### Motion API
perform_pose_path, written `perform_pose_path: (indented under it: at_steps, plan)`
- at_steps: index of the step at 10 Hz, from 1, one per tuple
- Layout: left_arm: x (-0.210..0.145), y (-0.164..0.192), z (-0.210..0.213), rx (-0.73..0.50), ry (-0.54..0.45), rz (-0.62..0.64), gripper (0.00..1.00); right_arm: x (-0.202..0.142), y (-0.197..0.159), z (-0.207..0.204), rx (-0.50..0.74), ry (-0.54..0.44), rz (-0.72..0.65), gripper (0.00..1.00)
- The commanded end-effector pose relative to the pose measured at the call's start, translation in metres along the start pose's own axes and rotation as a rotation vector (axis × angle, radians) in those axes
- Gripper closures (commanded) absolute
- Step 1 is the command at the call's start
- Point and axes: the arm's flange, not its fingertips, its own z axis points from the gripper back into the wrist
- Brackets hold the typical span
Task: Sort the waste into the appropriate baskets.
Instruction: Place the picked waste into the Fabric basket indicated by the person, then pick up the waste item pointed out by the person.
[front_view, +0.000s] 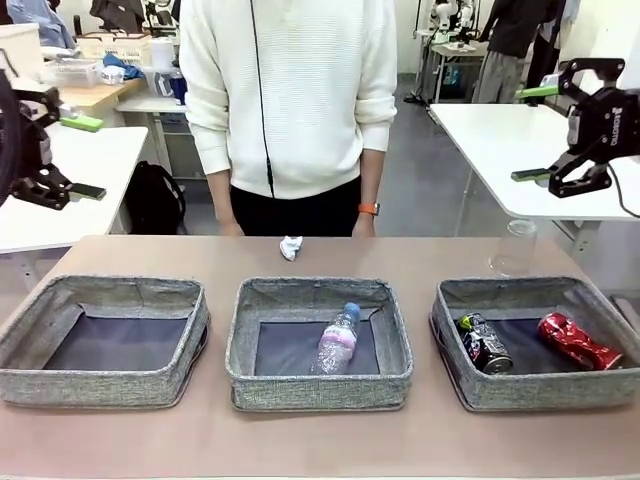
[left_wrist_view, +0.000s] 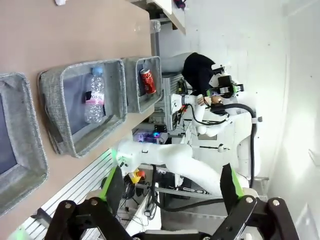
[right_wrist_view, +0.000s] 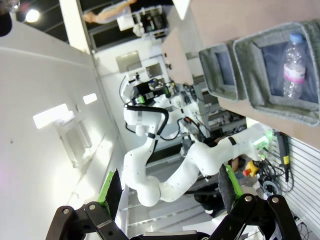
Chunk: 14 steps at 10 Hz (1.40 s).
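The bottle (front_view: 338, 340), dark can (front_view: 485, 343) and red can (front_view: 579, 340) are binned; paper wad (front_view: 291, 247) and clear plastic (front_view: 514, 248) are left at the tabletop's (front_view: 420, 260) far edge; left gripper (front_view: 85, 157) and right gripper (front_view: 531, 133) are held wide open, empty

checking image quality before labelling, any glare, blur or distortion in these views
Front view: sharp, evenly lit, soft shadow inside the middle basket. Left wrist view: rolled sideways, pale wall washed out, bottle crisp. Right wrist view: strong glare patches on the white wall.
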Motion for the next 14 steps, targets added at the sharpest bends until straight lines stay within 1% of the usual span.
perform_pose_path:
  at_steps: [1, 14]
  plan:
    - [0.0085, -0.0229, -0.0123, 0.055, 0.019, 0.014, 0.00, -0.0004, 0.0053, -0.0006, 0.013, 0.003, -0.010, 0.00]
    - [0.0085, -0.0229, -0.0123, 0.055, 0.019, 0.014, 0.00, -0.0004, 0.0053, -0.0006, 0.013, 0.003, -0.010, 0.00]
